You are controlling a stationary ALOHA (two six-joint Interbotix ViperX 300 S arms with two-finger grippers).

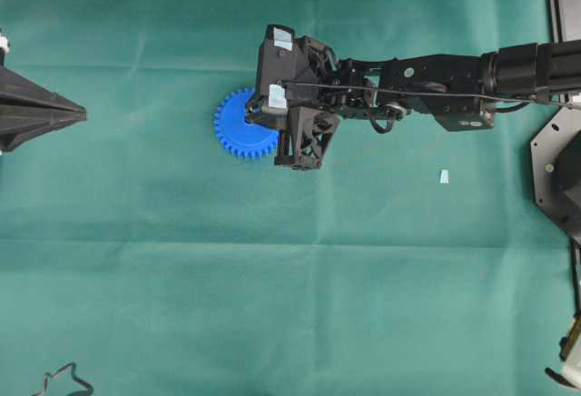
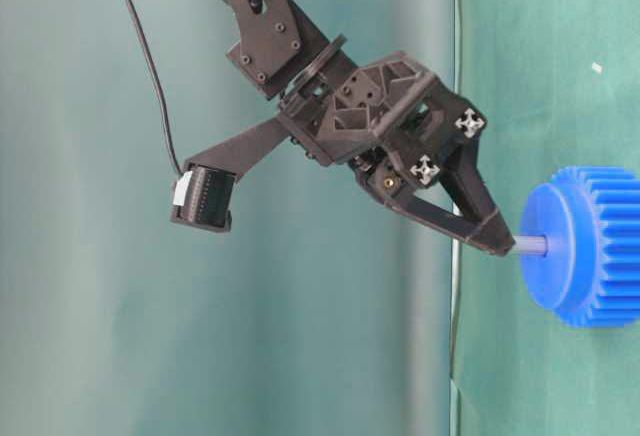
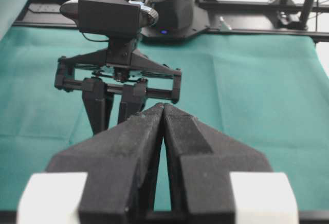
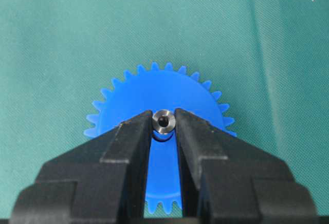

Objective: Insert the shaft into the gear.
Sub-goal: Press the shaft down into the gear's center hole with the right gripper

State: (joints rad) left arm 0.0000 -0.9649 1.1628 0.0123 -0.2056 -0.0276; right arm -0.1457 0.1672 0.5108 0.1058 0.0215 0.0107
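Gleaming silvery shaft (image 4: 164, 122) upright in toothed blue gear (image 4: 154, 93)

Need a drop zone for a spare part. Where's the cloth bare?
Bare: between left hand and gear; the whole near strip below both. Crowded: right hand holds the shaft over the gear. Small pale chip lies right of centre.

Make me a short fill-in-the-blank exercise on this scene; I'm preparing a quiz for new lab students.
1. The right gripper is shut on the ____.
2. The shaft stands upright over the centre of the blue ____.
3. The gear lies flat on a ____ cloth.
4. The left gripper holds nothing and its jaws are ____.

Missing words: shaft; gear; green; shut
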